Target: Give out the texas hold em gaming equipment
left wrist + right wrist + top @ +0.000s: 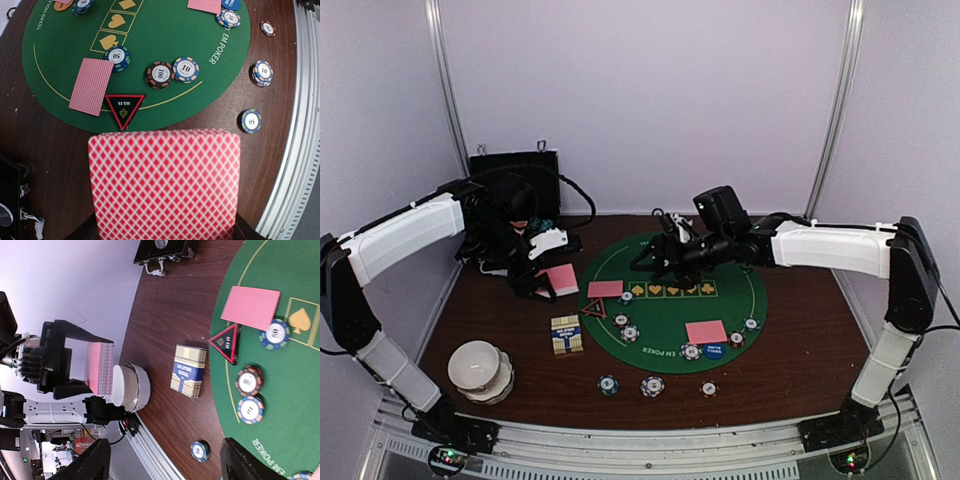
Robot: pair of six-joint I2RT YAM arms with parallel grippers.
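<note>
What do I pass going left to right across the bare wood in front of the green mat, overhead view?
White domed bowl stack → blue-and-cream card box → dark blue striped poker chip → blue-and-white striped chip stack → small pale striped chip.

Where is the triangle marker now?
Top view: triangle marker on the green mat's left edge, beside a pink-backed card, right of the card box.

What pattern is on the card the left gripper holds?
The card shows a red-and-white diamond lattice, clearest in the left wrist view.
</note>
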